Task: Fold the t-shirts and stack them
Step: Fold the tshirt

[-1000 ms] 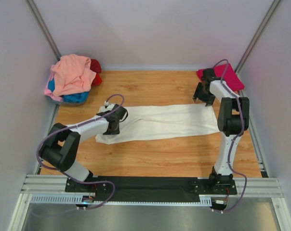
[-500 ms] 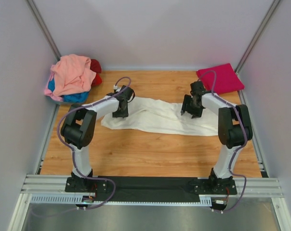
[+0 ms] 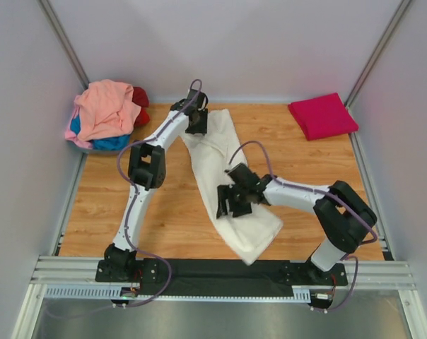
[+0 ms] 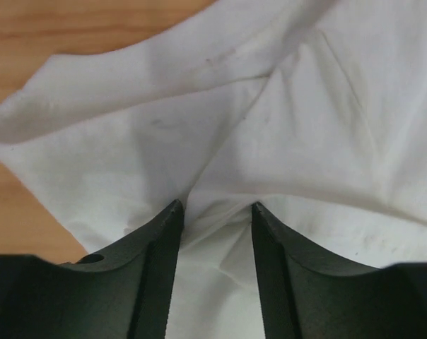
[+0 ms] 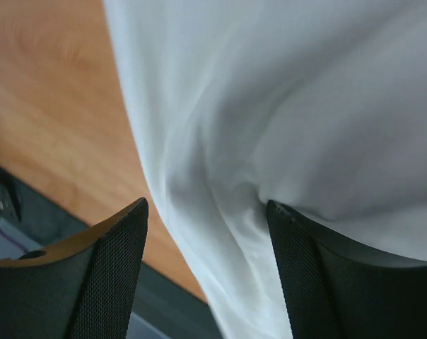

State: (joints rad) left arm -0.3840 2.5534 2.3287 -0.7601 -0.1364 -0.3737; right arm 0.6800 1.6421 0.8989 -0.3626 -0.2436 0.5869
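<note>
The cream-white t-shirt lies stretched in a long band from the far middle of the table to the near edge. My left gripper is partly open over its far end; cloth bunches between the jaws in the left wrist view. My right gripper is partly open over the band nearer its near end, with a thick fold of cloth between the jaws in the right wrist view. The magenta t-shirt lies folded at the far right. The salmon-pink t-shirt, blue t-shirt and red t-shirt are heaped at the far left.
The wooden table is walled on three sides. A black rail with the arm bases runs along the near edge. The near end of the cream-white shirt reaches that rail.
Both grippers swung the cream-white shirt from lying crosswise to lying lengthwise. My left gripper moved to the far side. My right gripper moved from the far right toward the near middle.
</note>
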